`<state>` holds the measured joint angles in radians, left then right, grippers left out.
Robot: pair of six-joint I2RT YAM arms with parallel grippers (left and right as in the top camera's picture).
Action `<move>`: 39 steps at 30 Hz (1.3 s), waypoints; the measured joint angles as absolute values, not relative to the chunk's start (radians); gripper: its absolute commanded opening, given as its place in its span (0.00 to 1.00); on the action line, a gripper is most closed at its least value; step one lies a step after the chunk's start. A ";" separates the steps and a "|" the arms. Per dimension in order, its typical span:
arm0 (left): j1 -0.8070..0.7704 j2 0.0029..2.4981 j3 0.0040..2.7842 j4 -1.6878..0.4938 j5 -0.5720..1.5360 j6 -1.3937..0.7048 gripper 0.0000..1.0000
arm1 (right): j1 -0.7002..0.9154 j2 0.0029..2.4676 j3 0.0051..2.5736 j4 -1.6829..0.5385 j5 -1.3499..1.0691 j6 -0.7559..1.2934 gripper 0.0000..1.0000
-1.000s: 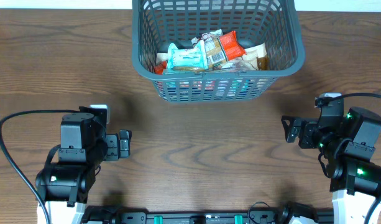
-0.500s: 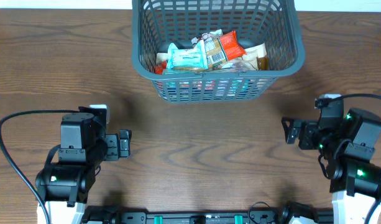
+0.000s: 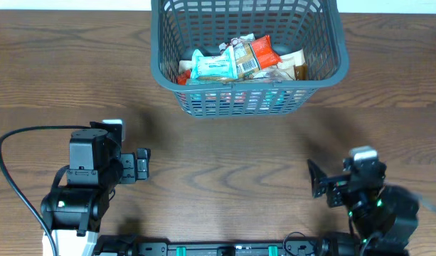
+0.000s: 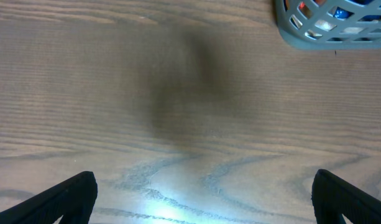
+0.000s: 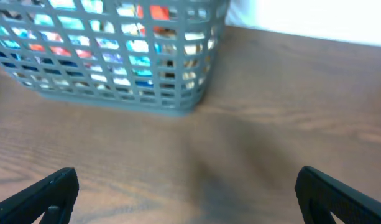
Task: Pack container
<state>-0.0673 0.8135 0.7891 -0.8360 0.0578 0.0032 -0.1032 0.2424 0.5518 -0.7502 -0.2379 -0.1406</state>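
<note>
The container (image 3: 161,67) is a large dark grey lattice basket at the back middle of the table, holding several snack packs (image 3: 235,60). Its corner shows in the left wrist view (image 4: 330,37) and its slotted side in the right wrist view (image 5: 115,93). My left gripper (image 3: 141,166) is open and empty at the front left, fingertips wide apart (image 4: 202,196). My right gripper (image 3: 316,179) is open and empty at the front right, well short of the container, fingertips wide apart (image 5: 187,193).
Brown wood-grain table (image 3: 225,156) between the grippers and the basket. A black cable (image 3: 11,146) loops by the left arm. A rail with green marks (image 3: 225,249) runs along the front edge.
My right arm has drawn back toward the front edge and shifted left, away from the basket. The left arm and the basket have not moved.
</note>
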 measured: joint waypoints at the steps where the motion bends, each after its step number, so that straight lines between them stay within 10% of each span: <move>1: -0.067 0.813 0.789 -0.836 0.058 0.003 0.99 | -0.094 0.207 0.520 -0.719 -0.238 -0.141 0.99; 15: -0.067 0.813 0.789 -0.836 0.062 0.003 0.99 | 0.044 0.095 0.260 -0.138 -0.191 -0.138 0.99; 39: -0.067 0.813 0.789 -0.836 0.064 0.003 0.99 | 0.056 0.012 0.034 0.026 -0.003 -0.110 0.99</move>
<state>-0.0673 0.8135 0.7891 -0.8356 0.0643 0.0032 0.0559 0.0124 0.0341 0.0257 -0.0032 -0.1101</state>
